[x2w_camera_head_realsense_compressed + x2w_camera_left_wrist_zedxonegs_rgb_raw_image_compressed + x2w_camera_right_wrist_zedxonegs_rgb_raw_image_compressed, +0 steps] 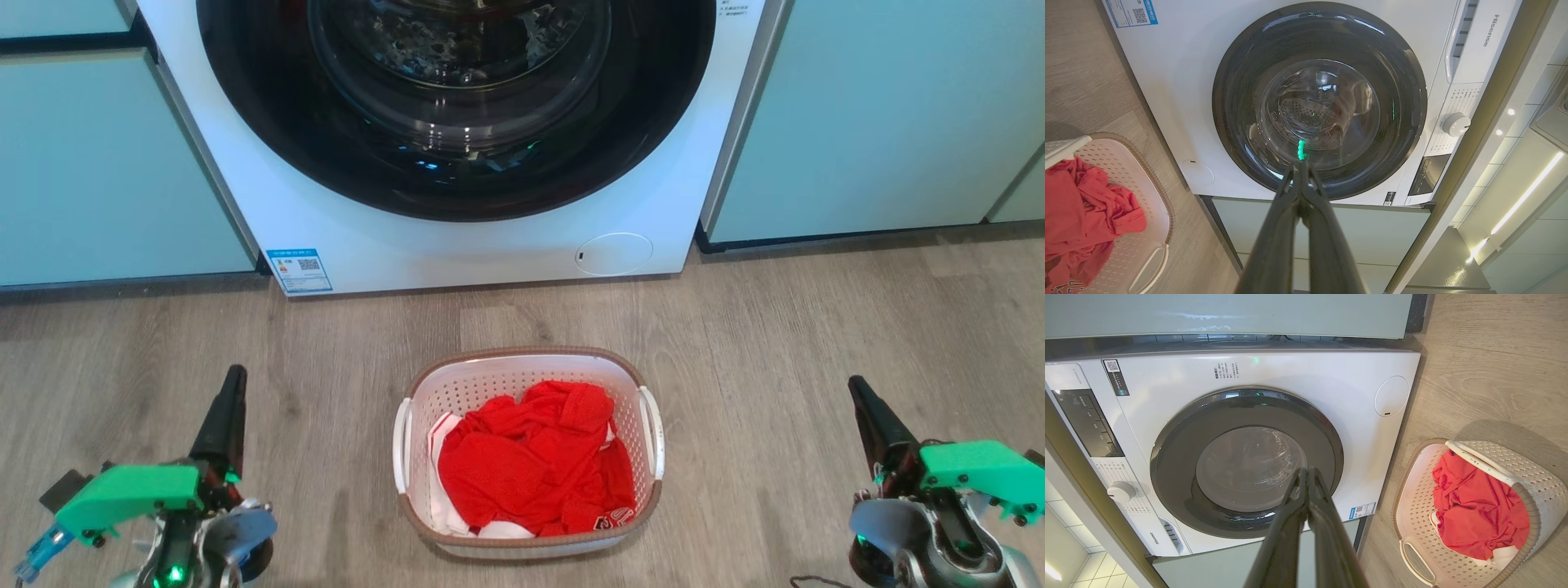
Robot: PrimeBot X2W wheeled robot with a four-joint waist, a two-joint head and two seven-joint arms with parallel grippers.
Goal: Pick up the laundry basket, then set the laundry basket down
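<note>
Head view, lower left: left gripper [233, 384], fingers pressed together at the tips, holding nothing, well apart from the basket [529, 453]. Same in the left wrist view: closed fingers [1274, 245] aimed at the washer [1180, 102] door.

Centre: basket upright on the wood-grain floor [775, 327], near the washer front, between both grippers, touched by neither. Fits two stages alike: waiting for a lift, or already set back down. For any lift or lowering, probably best to take both side handles [401, 445] together and hold level, given loose red cloth [531, 465] prone to shifting.

Rounded-rectangular form, white perforated plastic walls, brown woven-look rim, smooth looped handles. Soft crumpled fabric inside, a little white beneath.

Lower right: right gripper [859, 392], likewise closed tight and empty, well clear of the basket.
</note>
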